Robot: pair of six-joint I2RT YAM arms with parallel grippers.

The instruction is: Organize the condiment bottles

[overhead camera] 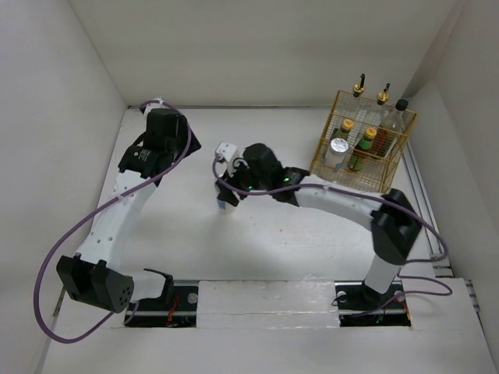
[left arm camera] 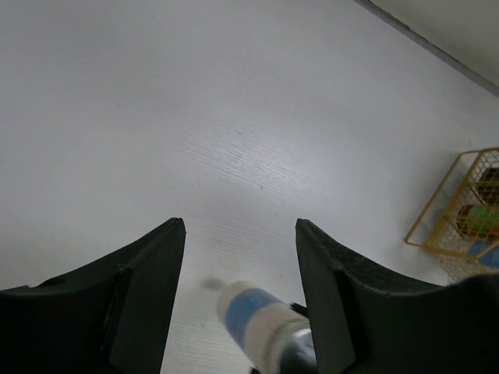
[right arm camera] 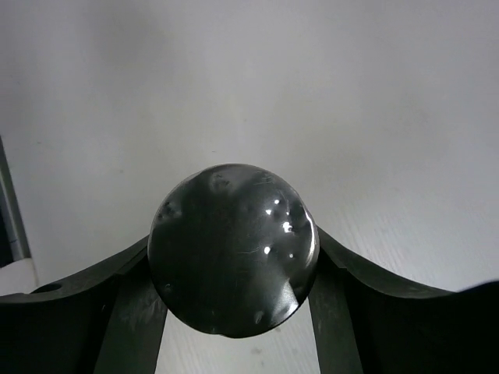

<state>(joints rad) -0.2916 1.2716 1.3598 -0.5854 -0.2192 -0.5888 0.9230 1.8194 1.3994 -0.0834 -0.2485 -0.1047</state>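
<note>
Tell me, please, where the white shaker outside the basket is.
In the top view the white shaker is near the table's middle, gripped by the right gripper, well left of the yellow wire basket.

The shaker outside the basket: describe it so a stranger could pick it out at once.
Start at the yellow wire basket in the table's far right corner, then go left to mid-table, where the right gripper is. Between its fingers is a white shaker with a blue label and silver top, the only bottle not in the basket.
</note>
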